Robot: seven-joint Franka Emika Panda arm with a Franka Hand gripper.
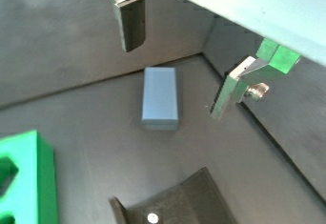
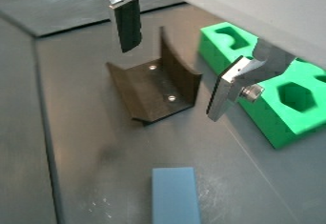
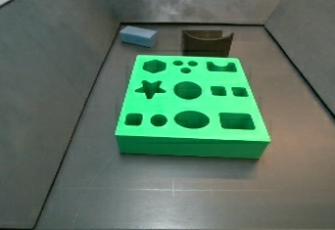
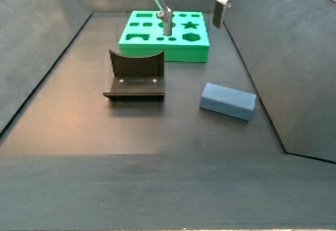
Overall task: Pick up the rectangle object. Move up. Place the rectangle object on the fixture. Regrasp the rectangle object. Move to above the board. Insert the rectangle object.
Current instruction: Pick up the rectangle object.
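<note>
While the block (image 4: 227, 101) lies flat beside the fixture (image 4: 136, 75), the gripper (image 4: 192, 11) hangs high, open, empty; descend centred, jaws across its narrow width.

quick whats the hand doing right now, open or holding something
Hand: open and empty, raised above the floor, with the rectangle object lying flat below, untouched.

Empty, spread hand (image 4: 192, 12) above fixture (image 4: 136, 76)
</note>
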